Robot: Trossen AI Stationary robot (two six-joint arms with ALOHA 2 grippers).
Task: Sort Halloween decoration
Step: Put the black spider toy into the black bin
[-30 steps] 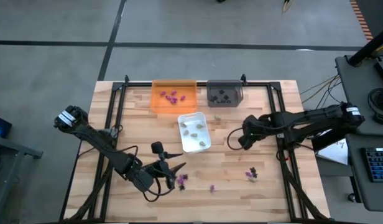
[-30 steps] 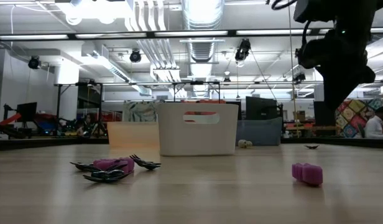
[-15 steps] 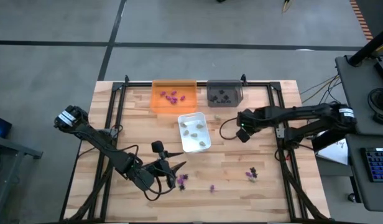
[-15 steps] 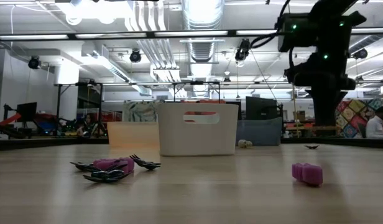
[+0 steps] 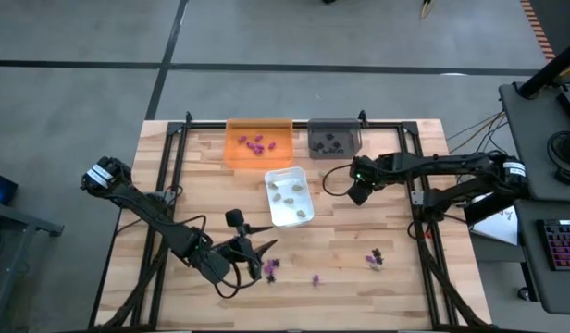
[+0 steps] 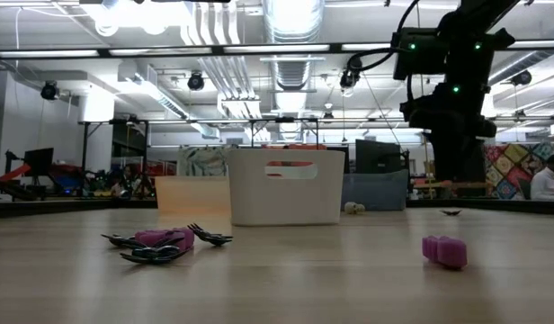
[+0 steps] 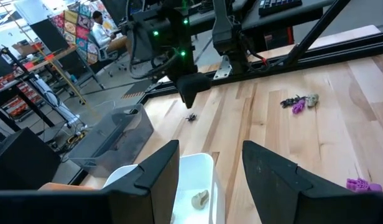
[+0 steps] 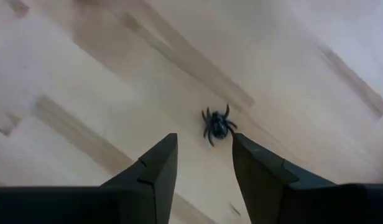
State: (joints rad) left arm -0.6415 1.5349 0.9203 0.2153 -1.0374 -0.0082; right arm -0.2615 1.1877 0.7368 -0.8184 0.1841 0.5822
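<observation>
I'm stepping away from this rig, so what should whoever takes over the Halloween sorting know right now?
Right claw: open, empty, just above a black spider lying on the bare table in front of the grey tray.
Left claw: open, empty, waiting near the front of the table beside a purple and black cluster.
Done: purple pieces in the orange tray, black ones in the grey tray, beige ones in the white tray.
Left: that spider, the front cluster, a lone purple piece, another small cluster front right.
</observation>
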